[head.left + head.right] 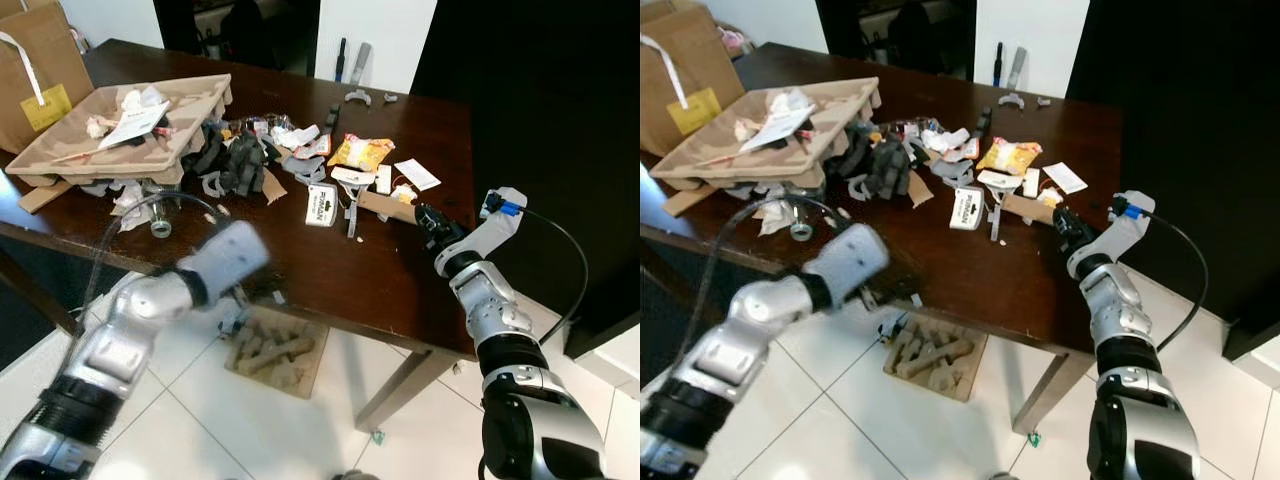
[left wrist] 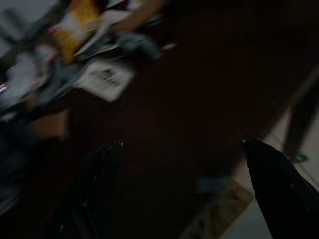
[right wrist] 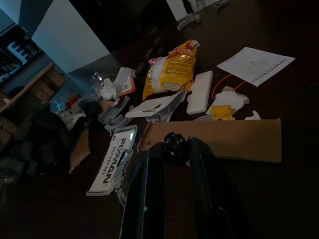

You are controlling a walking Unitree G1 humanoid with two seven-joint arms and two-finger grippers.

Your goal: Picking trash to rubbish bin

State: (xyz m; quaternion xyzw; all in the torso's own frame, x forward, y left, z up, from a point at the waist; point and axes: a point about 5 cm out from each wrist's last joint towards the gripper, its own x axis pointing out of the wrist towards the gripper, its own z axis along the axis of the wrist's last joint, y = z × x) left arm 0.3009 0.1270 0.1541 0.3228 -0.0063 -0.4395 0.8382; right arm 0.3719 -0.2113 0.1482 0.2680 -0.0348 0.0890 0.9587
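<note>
Trash lies strewn over the dark wooden table (image 1: 330, 270): a yellow snack bag (image 1: 360, 152), a white printed label (image 1: 320, 205), a brown cardboard strip (image 1: 385, 205), a white card (image 1: 417, 174), and grey and black scraps (image 1: 240, 160). My right gripper (image 1: 420, 213) rests at the right end of the cardboard strip. In the right wrist view its fingers (image 3: 202, 164) are shut on a small black round piece (image 3: 174, 143). My left gripper (image 2: 182, 143) is open and empty, low over the table's front edge, and its blurred arm (image 1: 225, 260) reaches in from the left.
A pulp tray (image 1: 60, 150) holding crumpled paper sits at the table's left, beside a brown paper bag (image 1: 35, 70). A pulp packaging piece (image 1: 275, 350) lies on the tiled floor under the table. A black wall panel (image 1: 540, 110) stands to the right.
</note>
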